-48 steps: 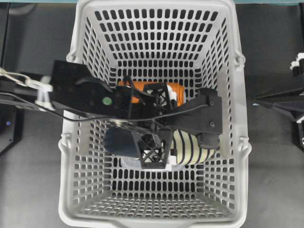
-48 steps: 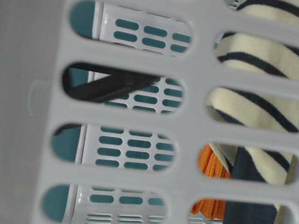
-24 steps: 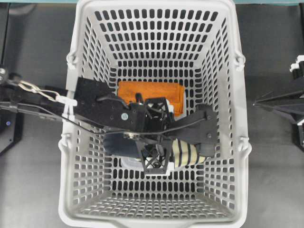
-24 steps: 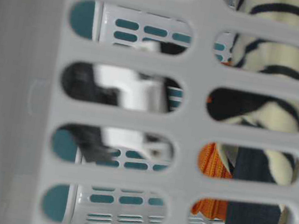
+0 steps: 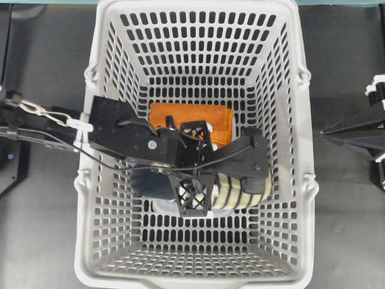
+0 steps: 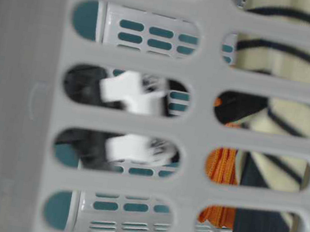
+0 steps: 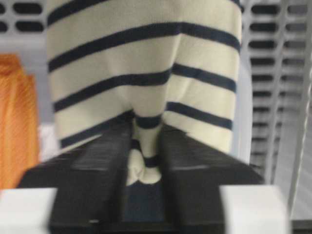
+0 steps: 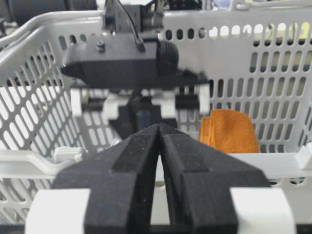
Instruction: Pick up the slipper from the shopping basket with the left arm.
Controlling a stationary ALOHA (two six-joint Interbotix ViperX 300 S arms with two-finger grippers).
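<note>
Inside the shopping basket point(image 5: 283, 156), the striped slipper point(image 7: 146, 83) is pinched by the left gripper point(image 7: 145, 161); a straight lift is called for next.

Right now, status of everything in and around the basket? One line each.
slipper: in the basket, striped upper pinched into a fold between the left gripper's fingers.
left gripper: shut on the slipper's upper.
right gripper: shut, holding nothing, outside the basket.
orange cloth: folded, lying on the basket floor beside the slipper.
shopping basket: upright on the table, left arm reaching down into it.
</note>
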